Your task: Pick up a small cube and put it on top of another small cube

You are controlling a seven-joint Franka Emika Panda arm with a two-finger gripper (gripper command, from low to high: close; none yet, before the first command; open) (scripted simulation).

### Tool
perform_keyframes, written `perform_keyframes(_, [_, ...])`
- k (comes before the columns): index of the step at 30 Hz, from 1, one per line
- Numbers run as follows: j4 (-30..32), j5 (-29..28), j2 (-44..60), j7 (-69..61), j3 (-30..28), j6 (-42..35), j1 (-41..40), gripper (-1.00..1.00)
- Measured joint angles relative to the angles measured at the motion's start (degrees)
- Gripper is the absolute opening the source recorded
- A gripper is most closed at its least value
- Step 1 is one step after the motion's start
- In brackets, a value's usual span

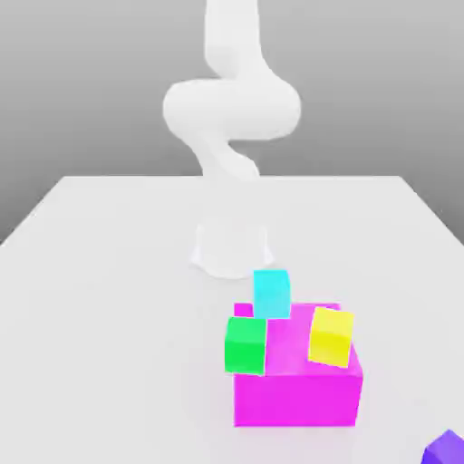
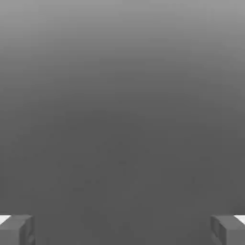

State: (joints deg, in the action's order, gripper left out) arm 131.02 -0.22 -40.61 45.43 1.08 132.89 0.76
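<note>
Sitting on the white table (image 1: 109,272) is a big magenta block (image 1: 299,390), and three small cubes crowd around its top: a cyan cube (image 1: 271,294) at about twelve o'clock on the block's upper face, a green cube (image 1: 246,345) at nine o'clock against its edge, and a tilted yellow cube (image 1: 331,336) at two to three o'clock. A purple block (image 1: 446,449) peeks in at five o'clock of the exterior view. The white arm (image 1: 231,109) rises at twelve o'clock, behind the cubes. In the hand view the gripper (image 2: 122,229) has its two fingertips (image 2: 16,229) spread as wide as they go, with nothing between them. The small cubes look rigid, light and smooth-sided, so they should neither deform nor break, though they could slip under a shallow pinch. Taking one by two opposite flat faces, near mid-height, seems safest; the cyan cube looks squarest, while the tilted yellow one would need matching wrist angle.
</note>
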Motion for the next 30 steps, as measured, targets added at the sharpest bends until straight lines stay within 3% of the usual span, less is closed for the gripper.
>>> perform_keyframes(17, [-5.2, -4.1, 35.6, -0.8, 8.2, 7.6, 5.5, 0.00])
perform_keyframes(30, [-9.2, -9.3, 62.9, 0.0, 10.9, 13.2, 12.8, 0.00])
